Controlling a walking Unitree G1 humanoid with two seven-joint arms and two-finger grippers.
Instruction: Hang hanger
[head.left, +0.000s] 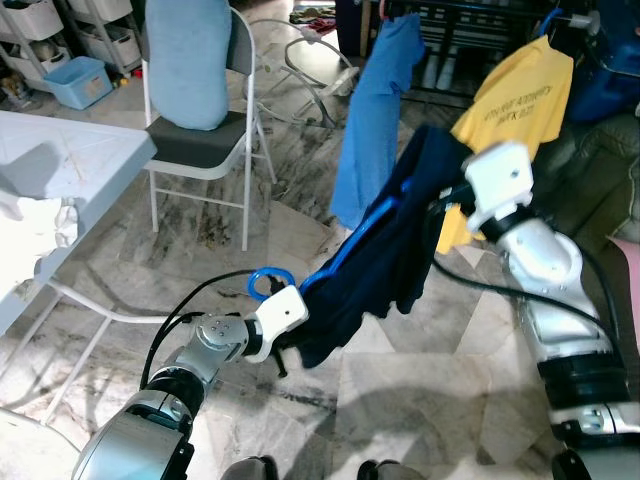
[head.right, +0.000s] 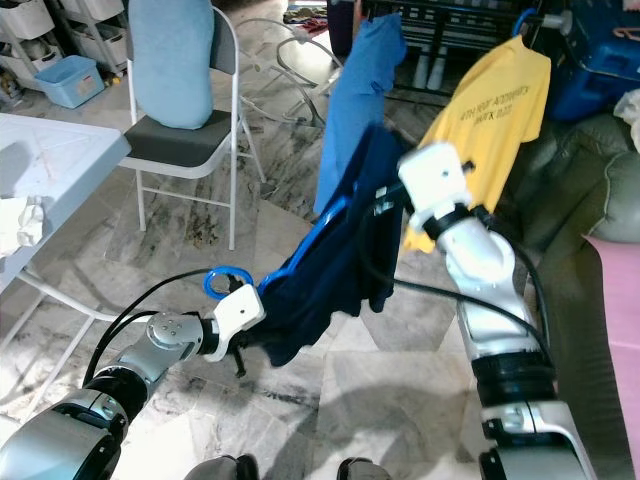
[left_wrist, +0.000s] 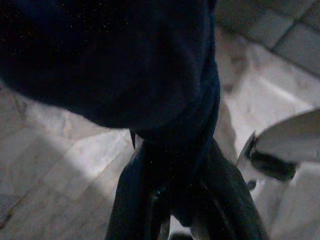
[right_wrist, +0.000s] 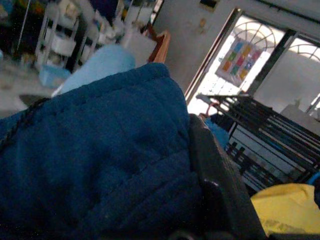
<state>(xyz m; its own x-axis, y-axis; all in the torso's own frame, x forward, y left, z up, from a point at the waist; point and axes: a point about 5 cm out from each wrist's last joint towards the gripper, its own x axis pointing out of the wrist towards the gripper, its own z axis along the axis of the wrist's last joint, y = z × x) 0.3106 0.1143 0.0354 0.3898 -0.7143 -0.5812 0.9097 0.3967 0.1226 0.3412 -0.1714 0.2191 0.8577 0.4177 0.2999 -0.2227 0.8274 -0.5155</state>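
A navy garment (head.left: 385, 250) with a blue hanger inside it stretches slantwise between my two grippers. The hanger's blue hook (head.left: 270, 283) sticks out at the low end, just above my left gripper (head.left: 285, 352). In the left wrist view that gripper (left_wrist: 175, 155) is shut on a bunched fold of the navy cloth. My right gripper (head.left: 440, 198) holds the high end, mostly buried in cloth; one black finger (right_wrist: 215, 190) presses against the fabric. Behind stands a black drying rack (head.left: 470, 20) with a blue shirt (head.left: 375, 110) and a yellow shirt (head.left: 515, 100) hanging on it.
A folding chair (head.left: 215, 150) with a light blue cushion stands at the back left. A white table (head.left: 60, 160) juts in from the left, and a blue bin (head.left: 78, 80) sits behind it. A dark sofa (head.left: 595, 170) lines the right side. The floor is marble tile.
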